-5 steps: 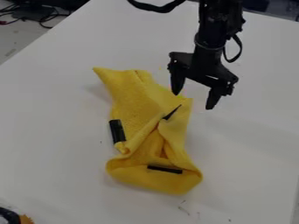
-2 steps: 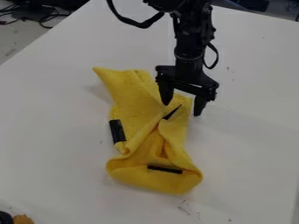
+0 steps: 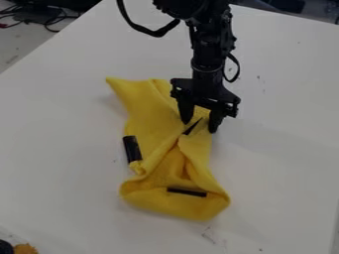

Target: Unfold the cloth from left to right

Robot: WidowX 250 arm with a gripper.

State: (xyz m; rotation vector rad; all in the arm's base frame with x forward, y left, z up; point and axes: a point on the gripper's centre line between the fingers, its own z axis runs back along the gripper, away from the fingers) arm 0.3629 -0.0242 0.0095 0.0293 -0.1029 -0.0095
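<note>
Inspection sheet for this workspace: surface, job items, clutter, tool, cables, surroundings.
Surface: white table, small dark marks near the view's bottom
Job items: yellow cloth, partly folded; black patches at left edge, middle and lower fold
Clutter: orange-brown item, lower left corner, not identifiable
Tool: open, over cloth's upper right part
Cables: black cable looping off the arm; thin cables beyond table, upper left
Surroundings: grey floor, upper left

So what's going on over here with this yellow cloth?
A black robot arm has its gripper down at the right edge of the yellow cloth, on a white table. The fingers stand apart there; I can't tell whether they have caught any fabric. The job is unfolding it, and the cloth lies folded, its lower part bunched over.
</note>
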